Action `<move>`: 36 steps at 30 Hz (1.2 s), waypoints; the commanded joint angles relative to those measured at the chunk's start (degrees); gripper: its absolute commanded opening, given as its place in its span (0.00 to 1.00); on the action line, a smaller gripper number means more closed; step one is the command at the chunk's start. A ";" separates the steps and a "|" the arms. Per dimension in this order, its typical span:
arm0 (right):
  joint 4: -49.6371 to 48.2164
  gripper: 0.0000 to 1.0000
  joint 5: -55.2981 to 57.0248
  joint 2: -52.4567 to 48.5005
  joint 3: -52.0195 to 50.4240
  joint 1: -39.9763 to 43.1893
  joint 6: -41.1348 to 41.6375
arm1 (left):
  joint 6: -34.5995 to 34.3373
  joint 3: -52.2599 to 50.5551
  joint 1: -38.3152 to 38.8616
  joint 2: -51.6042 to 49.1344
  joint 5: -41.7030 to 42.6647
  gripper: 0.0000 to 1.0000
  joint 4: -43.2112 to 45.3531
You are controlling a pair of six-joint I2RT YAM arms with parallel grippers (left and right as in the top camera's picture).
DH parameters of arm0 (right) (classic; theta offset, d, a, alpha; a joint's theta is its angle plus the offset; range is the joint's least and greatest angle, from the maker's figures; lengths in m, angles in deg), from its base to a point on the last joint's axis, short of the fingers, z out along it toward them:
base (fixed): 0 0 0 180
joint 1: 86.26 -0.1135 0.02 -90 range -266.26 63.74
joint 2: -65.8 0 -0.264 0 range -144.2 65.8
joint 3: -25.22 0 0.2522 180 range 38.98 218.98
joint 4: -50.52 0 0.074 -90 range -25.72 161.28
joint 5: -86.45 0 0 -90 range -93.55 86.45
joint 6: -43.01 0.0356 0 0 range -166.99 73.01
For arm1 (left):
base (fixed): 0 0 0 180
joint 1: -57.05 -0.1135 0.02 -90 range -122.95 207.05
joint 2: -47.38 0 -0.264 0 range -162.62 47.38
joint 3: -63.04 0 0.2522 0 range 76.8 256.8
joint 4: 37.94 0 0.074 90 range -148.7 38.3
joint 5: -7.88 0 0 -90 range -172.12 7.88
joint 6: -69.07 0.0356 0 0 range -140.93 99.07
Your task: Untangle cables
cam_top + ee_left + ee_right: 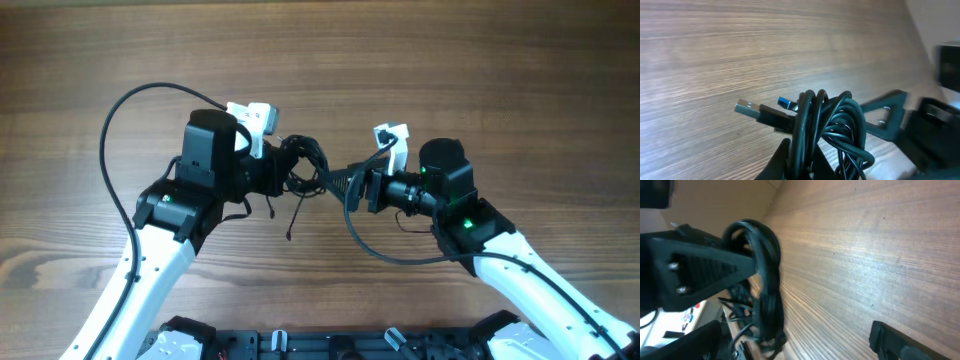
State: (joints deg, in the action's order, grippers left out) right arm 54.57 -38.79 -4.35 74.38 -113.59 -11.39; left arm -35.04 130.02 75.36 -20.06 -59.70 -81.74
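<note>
The cables [303, 165] are a dark bunched knot hanging well above the middle of the wooden table. One thin strand [295, 215] dangles toward me. My left gripper [280, 170] is shut on the knot. In the left wrist view, the coils [832, 122] rise from between its fingers [785, 162], and a silver plug [746, 107] and a blue plug [785, 103] stick out left. My right gripper [345, 188] stands open just right of the knot. In the right wrist view, the bundle [767, 285] hangs near its left finger, apart from the right finger [892, 340].
Thick black arm cords loop at the left [118, 110] and below the right gripper [385, 252]. White camera mounts [250, 115] [392, 135] sit on both wrists. A black rail [320, 345] runs along the table's near edge.
</note>
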 commanded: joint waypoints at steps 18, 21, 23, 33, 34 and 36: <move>-3.19 0.05 24.02 0.83 0.55 -14.34 -19.93 | -6.56 0.09 -0.15 0.04 4.76 0.04 -0.55; -3.32 0.05 10.56 2.56 0.55 -14.16 -15.58 | -10.27 0.09 -0.22 0.04 -0.85 0.04 -0.52; -3.17 0.05 -1.01 5.09 0.55 -13.66 -13.86 | -15.61 0.09 -0.22 0.04 -8.37 0.04 -0.52; -2.84 0.05 -3.87 14.14 0.55 -4.85 -7.78 | -24.30 0.07 -0.15 -0.44 -13.03 0.04 -1.92; -2.38 0.05 -0.79 13.81 0.55 -4.35 -6.47 | -24.26 0.04 -0.15 -0.44 -11.32 0.04 -2.10; 1.46 0.05 10.93 12.31 0.55 -3.93 -3.41 | -23.78 0.04 -0.15 -0.44 -6.97 0.04 -1.92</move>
State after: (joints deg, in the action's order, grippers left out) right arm 53.69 -37.26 6.56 74.31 -118.40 -20.14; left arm -57.75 130.06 77.02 -19.38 -63.86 -83.43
